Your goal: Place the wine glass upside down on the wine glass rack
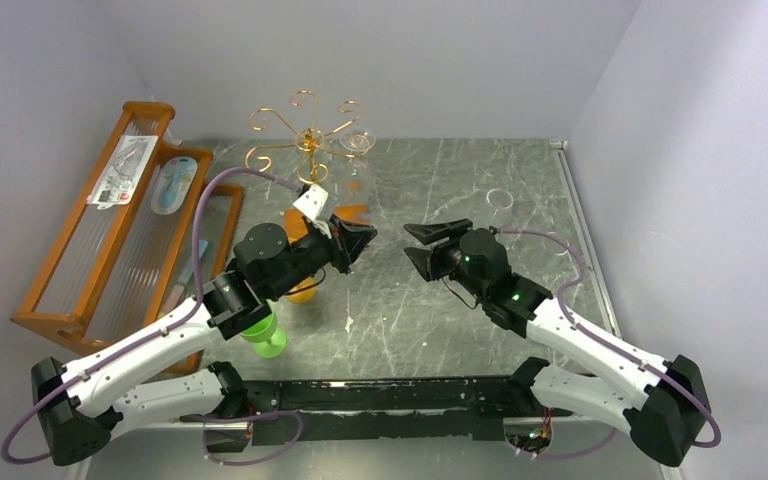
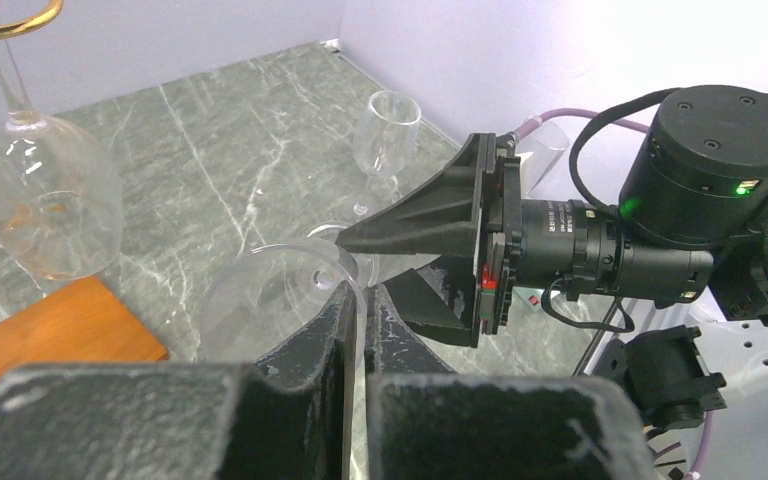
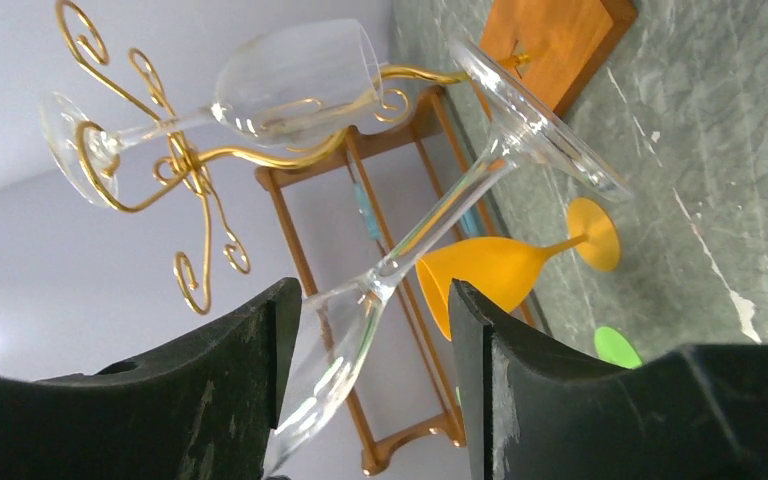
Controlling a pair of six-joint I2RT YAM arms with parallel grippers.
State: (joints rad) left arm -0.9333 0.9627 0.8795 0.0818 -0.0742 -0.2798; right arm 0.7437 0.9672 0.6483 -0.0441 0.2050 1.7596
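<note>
- Clear glass (image 3: 520,115) lies near the rack (image 1: 310,138); its bowl sits between the fingers of the right gripper (image 3: 375,290).
- Right gripper stands spread, one finger clear of the bowl; left gripper (image 2: 355,300) is pressed together on a thin edge of the glass.
- Judgement: close the right on the glass, and only then let the left release it; then carry slowly, foot up, to a scroll well apart from the hung glass (image 3: 295,80).

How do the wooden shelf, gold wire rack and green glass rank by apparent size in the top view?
1. wooden shelf
2. wine glass rack, clearly smaller
3. green glass, smallest, though the left arm covers part of it
</note>
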